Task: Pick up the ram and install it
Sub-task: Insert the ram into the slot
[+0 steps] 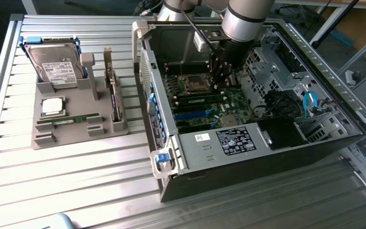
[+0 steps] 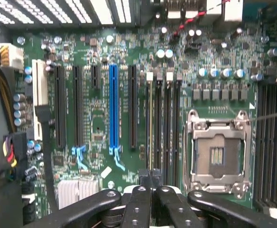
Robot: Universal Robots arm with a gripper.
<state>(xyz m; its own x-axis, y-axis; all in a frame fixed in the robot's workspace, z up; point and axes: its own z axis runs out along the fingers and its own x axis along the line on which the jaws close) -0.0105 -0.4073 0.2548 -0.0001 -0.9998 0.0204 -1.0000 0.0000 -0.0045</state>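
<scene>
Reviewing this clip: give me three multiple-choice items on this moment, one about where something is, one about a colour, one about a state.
1. Where is the tool?
A. Over the grey holder beside the case
B. Inside the open computer case, over the motherboard
C. Above bare table, away from the case

2. Among the black expansion slots, what colour is the odd one?
A. Red
B. White
C. Blue

3. How do the tool's fingers stand?
A. Shut, tips together
B. Wide open
C. Clamped on a hard drive

Answers:
1 B: the exterior view has the arm reaching down into the case, and the wrist view looks straight at the board.
2 C: one long slot is bright blue.
3 A: in the wrist view the two tips meet with no gap.
</scene>
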